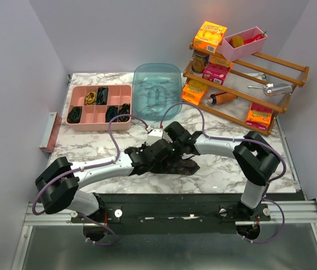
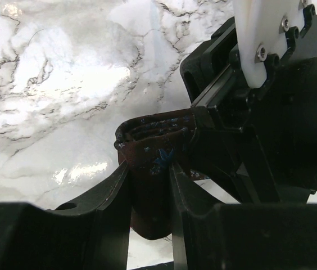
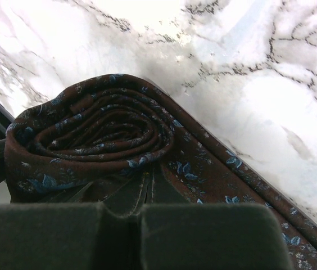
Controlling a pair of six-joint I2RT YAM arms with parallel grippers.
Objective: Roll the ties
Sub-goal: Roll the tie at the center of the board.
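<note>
I have the tie (image 3: 91,135) at the middle of the bench (image 1: 231,174), close in front of the two arm bases, with both arms meeting over it. Part of it is wound into a flat coil and the rest is a loose tail.

My left end effector (image 2: 150,174) is mostly closed with the coil standing between its fingers, so it is gripping the roll from the sides. My right end effector (image 3: 145,197) is fully closed, its tips pressed into the underside of the coil. I cannot tell whether a layer is pinched there.

What matters for the next move, I think, is the tail. It leaves the coil on the right arm's side and its long axis slants off to the lower right in the right wrist view, so any more rolling has to travel that way. Both arms are equally near.

Only the right wrist view looks down the coil's axis, showing the spiral and the flat tail. The left wrist view shows the side grip but no tail. From the top view the arms hide the coil, but much of the tail shows
</note>
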